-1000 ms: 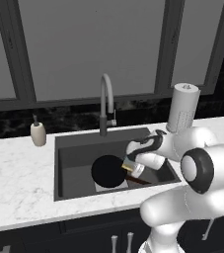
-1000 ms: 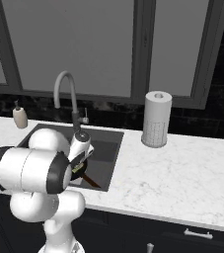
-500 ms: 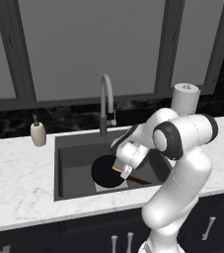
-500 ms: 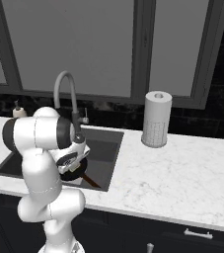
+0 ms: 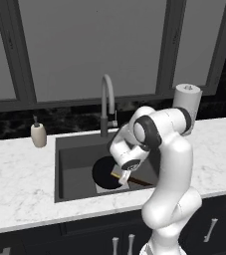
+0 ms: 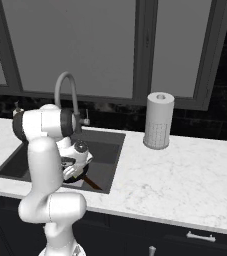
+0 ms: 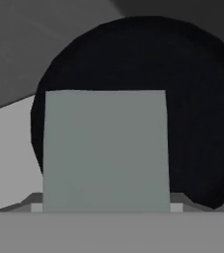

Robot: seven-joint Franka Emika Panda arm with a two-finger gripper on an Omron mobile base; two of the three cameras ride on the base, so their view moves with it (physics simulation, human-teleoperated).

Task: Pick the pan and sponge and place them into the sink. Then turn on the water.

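Counter: white marble (image 5: 20,184) under dark windows, sink (image 5: 74,154) sunk into it.
Pan: black pan (image 5: 104,172) lies in the basin, handle (image 6: 92,184) toward the front right.
Gripper: gripper (image 5: 123,178) hangs low over the pan; a grey-green sponge (image 7: 105,150) sits between the jaws, apparently gripped.
Faucet: gooseneck faucet (image 5: 107,102) rises behind the arm.
Around: soap bottle (image 5: 38,134) left, paper towel roll (image 6: 158,120) right.
In the way: the arm's own bulk blocks the basin's right half.

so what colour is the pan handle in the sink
Dark reddish-brown; the pan handle shows best in the right base view, sticking out from the black pan.
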